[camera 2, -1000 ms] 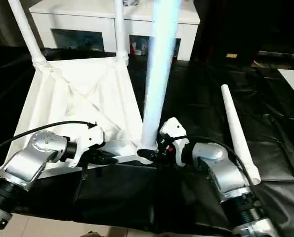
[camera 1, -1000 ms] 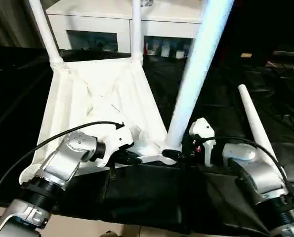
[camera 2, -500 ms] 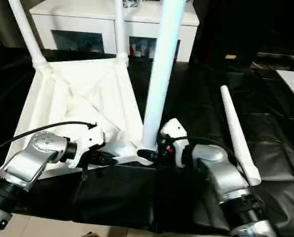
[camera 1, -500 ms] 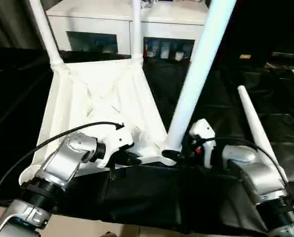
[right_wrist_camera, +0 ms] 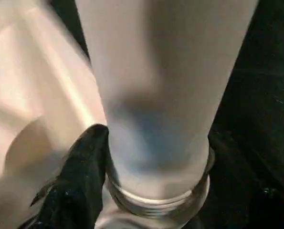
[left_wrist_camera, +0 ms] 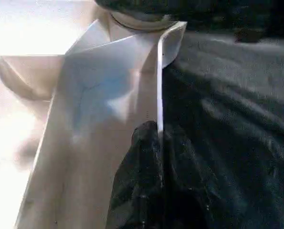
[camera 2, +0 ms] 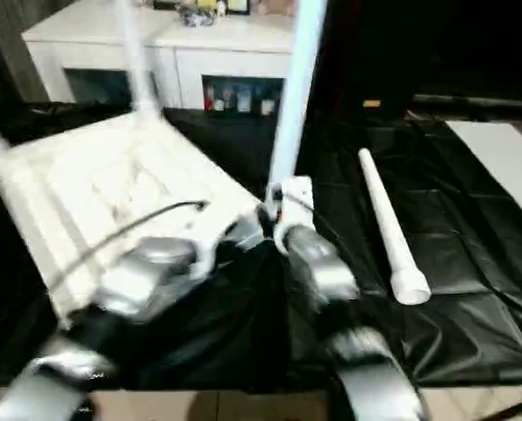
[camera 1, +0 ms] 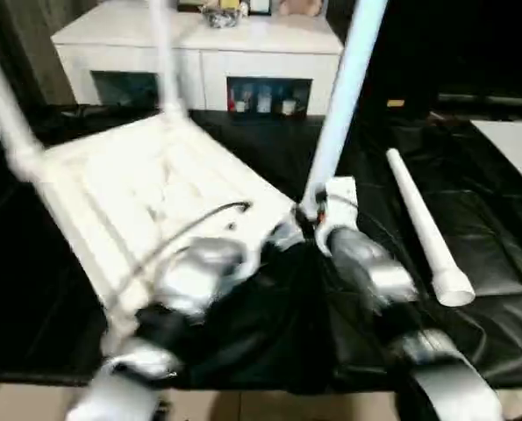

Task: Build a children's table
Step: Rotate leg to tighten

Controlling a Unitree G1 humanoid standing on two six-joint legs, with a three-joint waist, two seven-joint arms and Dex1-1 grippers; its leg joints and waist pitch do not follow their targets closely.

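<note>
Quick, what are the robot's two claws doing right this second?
Left gripper: shut on the thin rim of the tabletop.
Right gripper: closed around the base of the upright leg at its corner socket.

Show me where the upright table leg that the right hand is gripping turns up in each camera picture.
Left eye view: the leg rises from the tabletop's near corner, right of centre.
Right eye view: the same leg, near the middle.
Left wrist view: its base sits beyond the tabletop's rim.
Right wrist view: the leg stands close up, with a black finger beside it.
Shared landmark: the tabletop.
</note>
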